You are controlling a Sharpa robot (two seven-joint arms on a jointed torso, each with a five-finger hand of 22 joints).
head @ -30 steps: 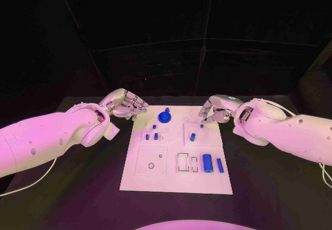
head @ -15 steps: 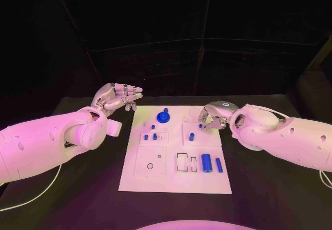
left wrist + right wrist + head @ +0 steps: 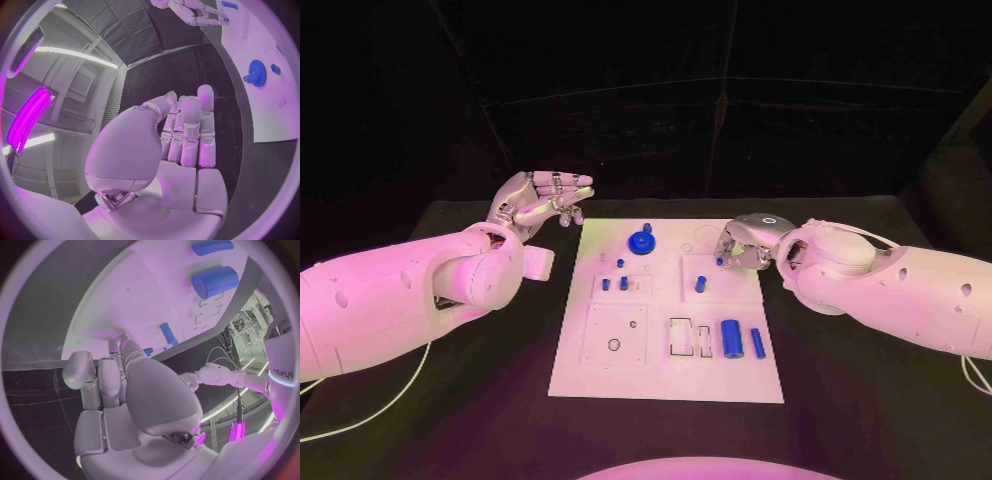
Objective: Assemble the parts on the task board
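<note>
The white task board [image 3: 589, 365] lies mid-table. On it are a blue gear [image 3: 642, 243], several short blue pegs [image 3: 625, 283], a thick blue cylinder [image 3: 731, 338] and a slim one [image 3: 759, 344]. My left hand [image 3: 538, 200] is raised off the board's far left corner, fingers straight and together, holding nothing; its wrist view shows the bare palm [image 3: 187, 165] with the gear [image 3: 257, 73] beyond. My right hand [image 3: 740, 245] hangs low over the board's far right part, fingers curled down beside a small blue peg [image 3: 720, 262]. The thumb [image 3: 150, 400] hides whether they grip it.
A dark ring [image 3: 613, 346] and rectangular recesses [image 3: 681, 338] mark the board's near half. Black table [image 3: 473, 400] surrounds the board on all sides. The right wrist view shows the thick cylinder [image 3: 215, 281] and a peg [image 3: 168, 334] on the board.
My left hand has lifted away from the board's corner. My right hand has sunk toward the small peg at the board's far right.
</note>
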